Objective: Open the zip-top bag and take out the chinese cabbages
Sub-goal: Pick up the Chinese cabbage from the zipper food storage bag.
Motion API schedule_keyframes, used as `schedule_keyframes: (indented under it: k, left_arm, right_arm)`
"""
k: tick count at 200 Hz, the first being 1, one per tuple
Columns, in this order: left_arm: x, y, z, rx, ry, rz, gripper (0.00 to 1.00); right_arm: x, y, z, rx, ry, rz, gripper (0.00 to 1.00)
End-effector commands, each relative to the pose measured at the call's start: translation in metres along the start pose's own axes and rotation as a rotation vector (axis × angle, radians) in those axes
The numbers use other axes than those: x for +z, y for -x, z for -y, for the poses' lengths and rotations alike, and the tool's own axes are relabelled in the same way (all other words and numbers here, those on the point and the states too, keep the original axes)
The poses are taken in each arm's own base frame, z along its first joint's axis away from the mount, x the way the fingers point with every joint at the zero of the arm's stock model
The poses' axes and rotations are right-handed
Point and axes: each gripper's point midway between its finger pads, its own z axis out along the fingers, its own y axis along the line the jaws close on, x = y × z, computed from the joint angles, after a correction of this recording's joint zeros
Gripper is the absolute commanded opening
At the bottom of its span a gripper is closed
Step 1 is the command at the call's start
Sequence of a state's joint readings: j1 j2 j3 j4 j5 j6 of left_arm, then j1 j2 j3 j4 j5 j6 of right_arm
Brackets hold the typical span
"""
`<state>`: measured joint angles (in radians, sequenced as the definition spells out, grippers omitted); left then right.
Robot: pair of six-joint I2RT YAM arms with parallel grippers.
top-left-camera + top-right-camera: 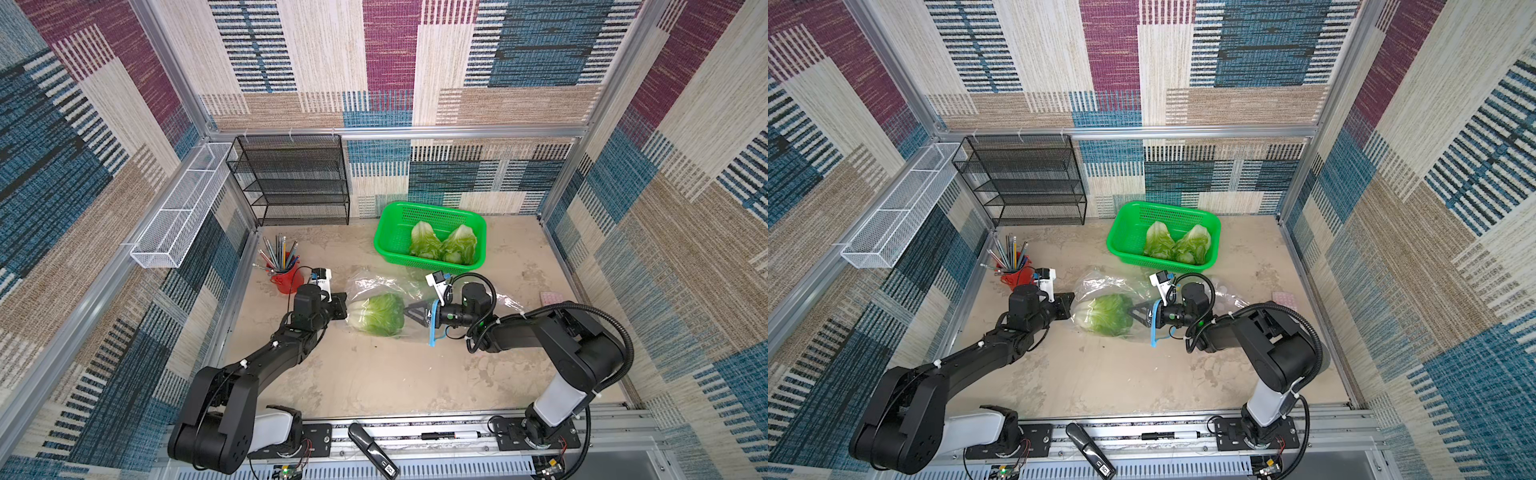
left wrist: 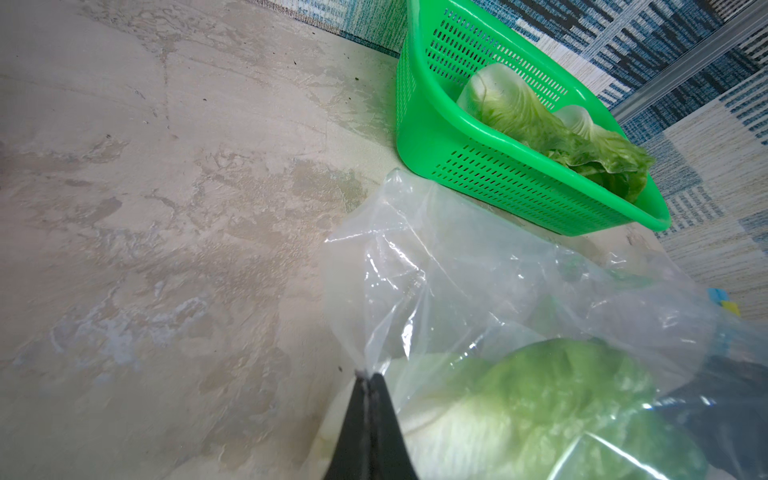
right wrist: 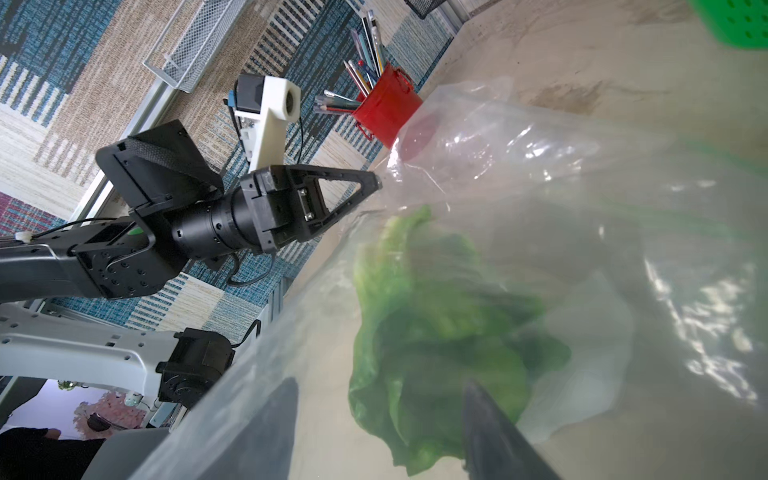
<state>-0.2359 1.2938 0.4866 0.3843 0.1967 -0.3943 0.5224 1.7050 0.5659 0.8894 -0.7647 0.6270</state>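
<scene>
My left gripper (image 2: 369, 378) is pinched fully shut on a gathered fold at the closed end of the clear, crinkled zip-top plastic bag (image 1: 374, 282); my right gripper (image 3: 380, 384) reaches in through the bag's blue-edged mouth with its jaws wide apart, flanking the leafy end of the last white-stemmed, green-leaved chinese cabbage (image 1: 382, 313). Through the film I cannot tell whether my pads touch the leaves; I see no firm hold.

That head lies inside the bag on the mottled beige table (image 1: 374, 374), between my two arms; the other two cabbages (image 1: 424, 241) (image 1: 461, 245) lie side by side in the bright green perforated plastic basket (image 1: 428, 204), just beyond the bag.

The risks, as I judge them: the film is thin and slick, so my left pinch could slip and the whole bag would trail after the head; closing on leaf tips alone could tear them and leave the stem behind; loose film could fold between a jaw and the leaves, so I would grip plastic too; the bag could snag the basket's near wall.
</scene>
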Motion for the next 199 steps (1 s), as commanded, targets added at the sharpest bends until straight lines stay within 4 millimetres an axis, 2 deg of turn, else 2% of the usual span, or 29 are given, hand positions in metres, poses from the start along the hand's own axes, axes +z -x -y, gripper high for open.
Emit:
schedule_keyframes:
  k: [1, 44, 112, 171, 199]
  left_arm:
    - [-0.001, 0.008, 0.006, -0.020, -0.031, 0.031, 0.00]
    - [-0.002, 0.007, 0.005, -0.032, -0.026, 0.037, 0.00]
    - [-0.005, 0.005, 0.005, -0.039, -0.030, 0.043, 0.00]
    - [-0.006, 0.006, 0.004, -0.040, -0.025, 0.052, 0.00]
    - [-0.006, 0.006, 0.004, -0.041, -0.029, 0.058, 0.00]
  right_arm:
    - [0.006, -0.001, 0.001, 0.003, -0.003, -0.015, 0.64]
    - [0.023, -0.013, 0.004, 0.045, 0.006, -0.059, 0.59]
    - [0.038, -0.007, 0.001, 0.044, 0.013, -0.045, 0.56]
    - [0.050, -0.013, -0.006, 0.049, 0.043, -0.071, 0.52]
    - [0.055, -0.014, -0.004, 0.040, 0.022, -0.085, 0.43]
